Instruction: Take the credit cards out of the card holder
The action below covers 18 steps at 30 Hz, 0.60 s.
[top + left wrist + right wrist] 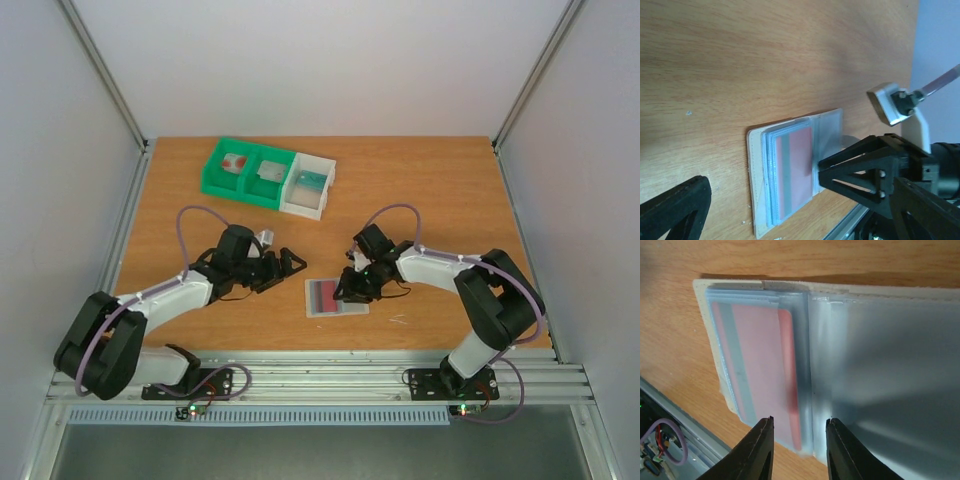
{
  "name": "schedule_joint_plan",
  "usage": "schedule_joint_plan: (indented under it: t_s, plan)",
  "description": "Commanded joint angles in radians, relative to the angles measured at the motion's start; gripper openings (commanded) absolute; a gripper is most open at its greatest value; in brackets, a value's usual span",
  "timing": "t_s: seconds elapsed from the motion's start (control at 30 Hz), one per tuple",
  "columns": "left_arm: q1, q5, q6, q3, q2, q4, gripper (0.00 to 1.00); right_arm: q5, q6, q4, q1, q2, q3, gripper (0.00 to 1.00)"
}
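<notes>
White walls close in a wooden table (450,200), with a metal rail (330,375) along its near edge where the two arms are bolted. The card holder (337,297) lies flat and opened out on the wood just ahead of that rail, roughly midway between the two arm bases.

A red card (760,360) with a grey stripe along it sits inside one panel of the holder, under the cloudy plastic. The panel beside it looks pale and grey, and I can't make out anything in it.

The right gripper (800,419) is down over the holder at the fold between the panels. Its jaws are drawn in to a narrow gap, one tip over the edge of the red card and the other over the pale panel. It grips nothing that I can see. Whether the tips touch the plastic, I can't tell.

The left gripper (288,263) hangs just beside the holder on the left arm's side, clear of it. Its jaws are spread wide and it holds nothing.

Well beyond the holder, towards the far wall, stands a green-and-white tray (212,180). A small white card with red marks (233,163) lies in the tray's outermost green compartment.
</notes>
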Motion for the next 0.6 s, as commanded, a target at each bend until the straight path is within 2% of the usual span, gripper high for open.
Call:
schedule_joint_plan:
  t_s: [0.0, 0.33, 0.57]
  plan:
    - [-0.004, -0.011, 0.013, -0.031, -0.044, 0.015, 0.95, 0.021, 0.017, 0.019, 0.036, 0.033, 0.045, 0.31]
    - [-0.004, 0.093, -0.073, -0.097, -0.046, 0.206, 0.82, 0.100, 0.043, 0.025, 0.089, 0.059, 0.052, 0.27]
    - [-0.004, 0.114, -0.106, -0.109, -0.006, 0.278, 0.75, 0.143, 0.046, 0.005, 0.103, 0.050, 0.067, 0.23]
